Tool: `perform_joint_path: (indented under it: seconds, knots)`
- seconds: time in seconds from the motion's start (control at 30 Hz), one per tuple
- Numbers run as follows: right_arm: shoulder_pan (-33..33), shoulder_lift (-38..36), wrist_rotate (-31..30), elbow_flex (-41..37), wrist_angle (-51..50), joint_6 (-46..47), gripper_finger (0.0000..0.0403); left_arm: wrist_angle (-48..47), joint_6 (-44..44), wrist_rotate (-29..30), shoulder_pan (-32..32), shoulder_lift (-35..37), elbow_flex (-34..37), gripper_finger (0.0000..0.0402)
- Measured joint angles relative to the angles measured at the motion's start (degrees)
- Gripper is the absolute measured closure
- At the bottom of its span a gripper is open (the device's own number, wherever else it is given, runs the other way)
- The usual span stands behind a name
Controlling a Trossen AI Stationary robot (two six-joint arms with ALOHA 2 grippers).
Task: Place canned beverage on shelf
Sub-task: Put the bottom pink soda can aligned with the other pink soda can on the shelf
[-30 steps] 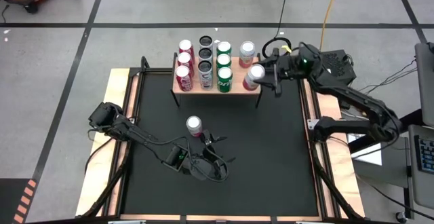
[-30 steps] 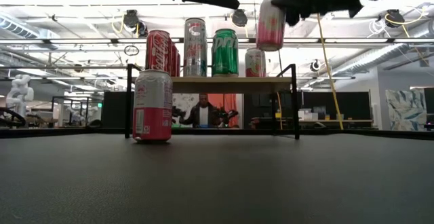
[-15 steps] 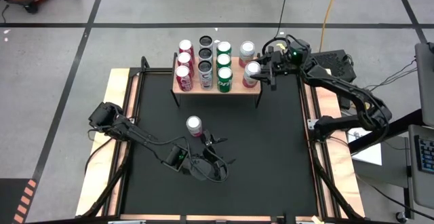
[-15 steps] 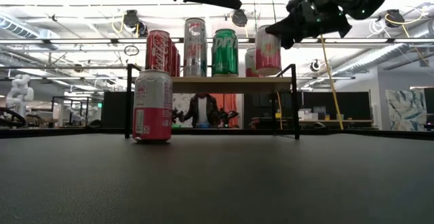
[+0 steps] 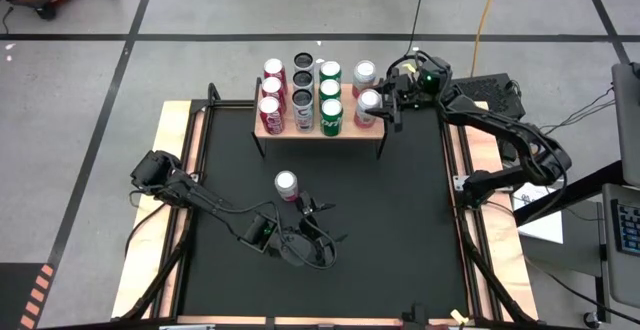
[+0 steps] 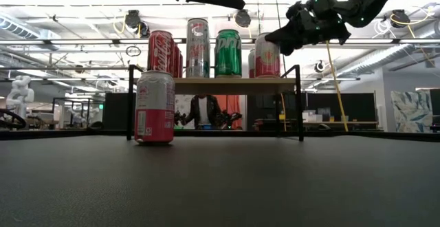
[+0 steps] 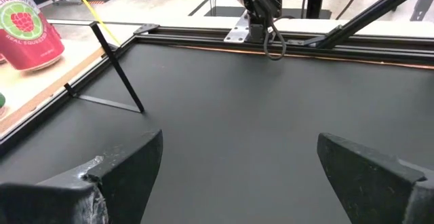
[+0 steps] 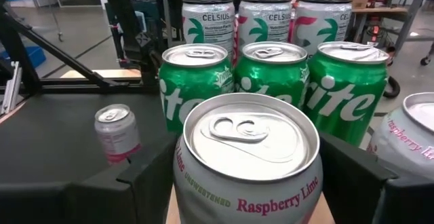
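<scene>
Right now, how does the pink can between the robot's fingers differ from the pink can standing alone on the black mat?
The held pink raspberry-lime can sits at the wooden shelf among other cans, gripped by the right gripper; the lone pink can stands on the mat, untouched, near the open left gripper. Both stand upright.

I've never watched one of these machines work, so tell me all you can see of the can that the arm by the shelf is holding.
The pink can is shiny metal with a silver top, an unopened pull tab and "Raspberry Lime" lettering. It stands upright between the right gripper's dark fingers, at the shelf's right end beside a similar pink can and the green cans.
</scene>
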State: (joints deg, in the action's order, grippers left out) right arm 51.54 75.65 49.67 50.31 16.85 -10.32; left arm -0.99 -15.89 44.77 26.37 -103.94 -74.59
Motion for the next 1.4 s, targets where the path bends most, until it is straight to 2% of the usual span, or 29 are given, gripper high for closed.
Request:
perform_joint_path:
  seconds: [1.23, 1.4]
  knots:
    - [1.74, 1.04, -0.04, -0.01, 1.57, 2.11, 0.0121, -0.02, 1.30, 0.00, -0.04, 0.00, 0.00, 0.0015]
    - [1.74, 2.05, 0.09, -0.01, 2.06, 2.14, 0.0109, -0.02, 1.30, 0.00, -0.04, 0.00, 0.00, 0.0015]
